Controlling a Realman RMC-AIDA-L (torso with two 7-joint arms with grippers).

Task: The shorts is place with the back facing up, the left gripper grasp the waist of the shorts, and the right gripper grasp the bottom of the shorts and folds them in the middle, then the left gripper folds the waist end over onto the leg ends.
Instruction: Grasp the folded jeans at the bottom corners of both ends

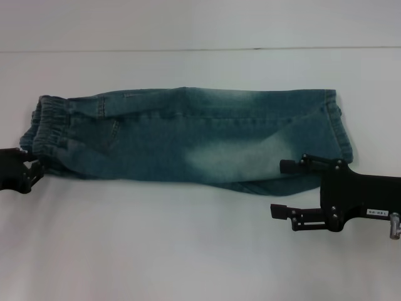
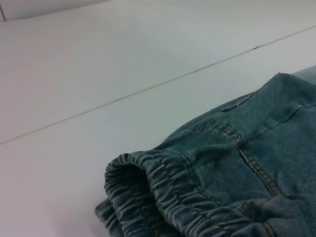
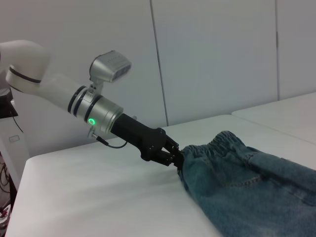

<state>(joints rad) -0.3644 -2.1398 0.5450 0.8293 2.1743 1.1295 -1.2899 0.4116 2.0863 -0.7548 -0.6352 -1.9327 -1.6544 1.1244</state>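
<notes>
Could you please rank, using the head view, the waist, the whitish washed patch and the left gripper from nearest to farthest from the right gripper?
Measured from the right gripper, open at the shorts' right end:
1. The whitish washed patch, just to its left on the near layer.
2. The waist, at the shorts' far left end.
3. The left gripper, beyond the waist's near corner, at the left edge.

The shorts (image 1: 188,138) are lying folded lengthwise into a long band of faded blue-green denim with a whitish washed patch on the half toward the leg ends (image 1: 335,125). The waist (image 1: 50,128), a darker, puckered elastic band, is sitting at the opposite end from the leg ends, its gathered edge rising slightly off the bench at the corner nearest the robot.
</notes>
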